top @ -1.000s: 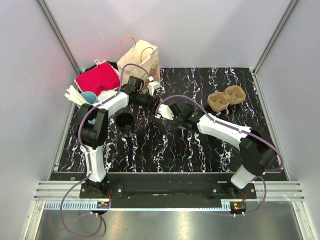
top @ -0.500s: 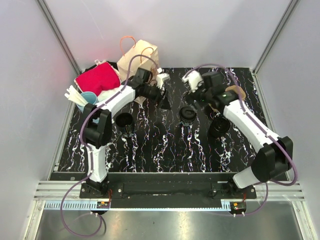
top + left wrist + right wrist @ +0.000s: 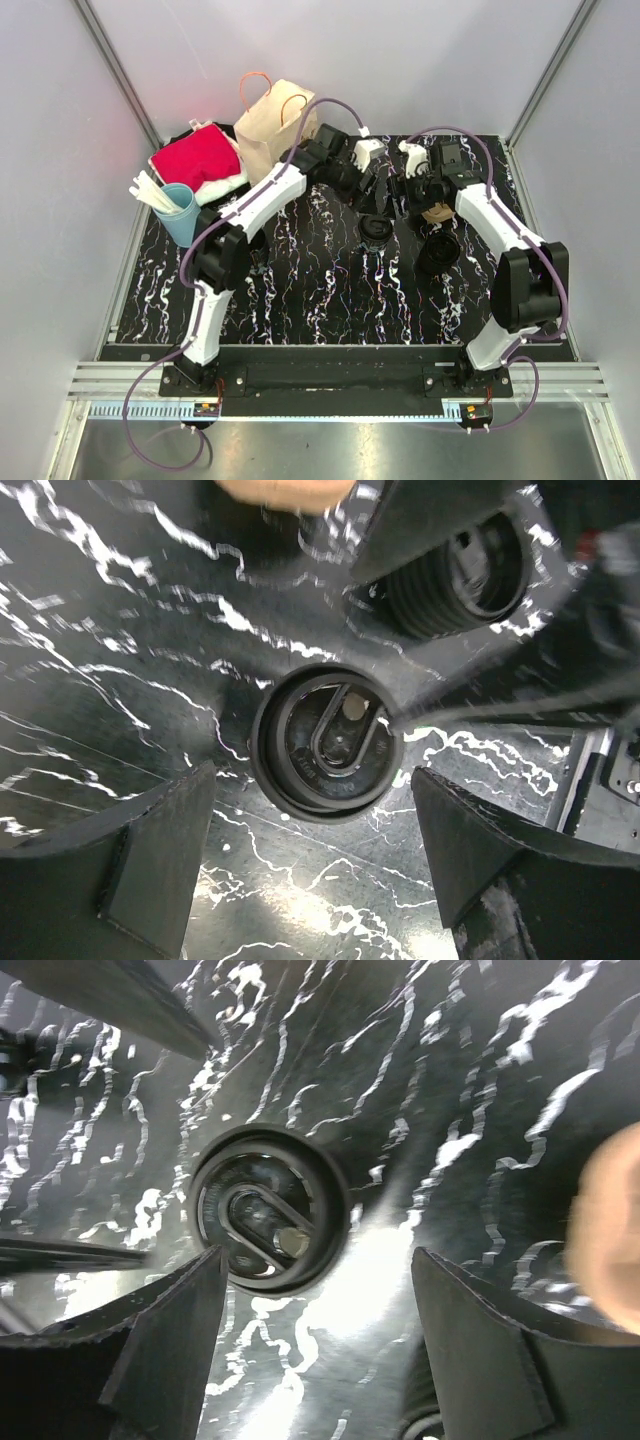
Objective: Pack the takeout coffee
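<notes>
A black takeout coffee cup with a black lid [image 3: 376,230] stands upright on the dark marbled table. It shows from above in the left wrist view [image 3: 325,742] and in the right wrist view [image 3: 268,1222]. A second black ribbed cup [image 3: 437,253] sits to its right, also in the left wrist view [image 3: 465,565]. The tan pulp cup carrier [image 3: 437,212] is mostly hidden under the right arm. My left gripper [image 3: 378,186] [image 3: 312,780] and right gripper [image 3: 410,190] [image 3: 318,1252] hover close together just behind the lidded cup, both open and empty.
A brown paper bag with handles [image 3: 275,130] stands at the back left. A red cloth [image 3: 195,158] and a blue cup holding white sticks [image 3: 180,212] are at the left edge. Grey walls enclose the table on three sides.
My left arm has swung right, from beside the paper bag to above the lidded cup. My right gripper has shifted a little up and right, over the carrier.
</notes>
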### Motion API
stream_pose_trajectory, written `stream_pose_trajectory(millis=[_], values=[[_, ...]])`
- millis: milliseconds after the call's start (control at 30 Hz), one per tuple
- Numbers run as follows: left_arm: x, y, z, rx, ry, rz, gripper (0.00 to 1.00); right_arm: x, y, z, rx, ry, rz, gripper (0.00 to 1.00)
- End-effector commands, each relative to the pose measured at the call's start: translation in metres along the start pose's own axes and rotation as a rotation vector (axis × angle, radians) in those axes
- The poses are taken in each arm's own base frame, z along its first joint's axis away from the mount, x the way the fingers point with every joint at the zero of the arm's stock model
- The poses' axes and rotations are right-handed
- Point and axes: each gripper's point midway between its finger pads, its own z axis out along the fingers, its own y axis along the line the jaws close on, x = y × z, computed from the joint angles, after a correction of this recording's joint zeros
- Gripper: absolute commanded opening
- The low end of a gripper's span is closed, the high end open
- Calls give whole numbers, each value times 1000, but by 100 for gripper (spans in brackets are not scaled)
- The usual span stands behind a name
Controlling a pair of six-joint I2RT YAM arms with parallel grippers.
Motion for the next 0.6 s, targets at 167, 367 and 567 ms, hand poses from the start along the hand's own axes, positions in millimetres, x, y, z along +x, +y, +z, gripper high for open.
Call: stream_pose_trajectory(millis=[167, 367, 567], values=[[3, 19, 11, -50, 7, -32, 82, -6, 12, 7, -89, -6, 124, 72], [11, 15, 12, -27, 13, -42, 79, 10, 17, 19, -134, 49, 189, 62], [16, 9, 14, -20, 15, -33, 77, 18, 13, 24, -116, 69, 204, 54]])
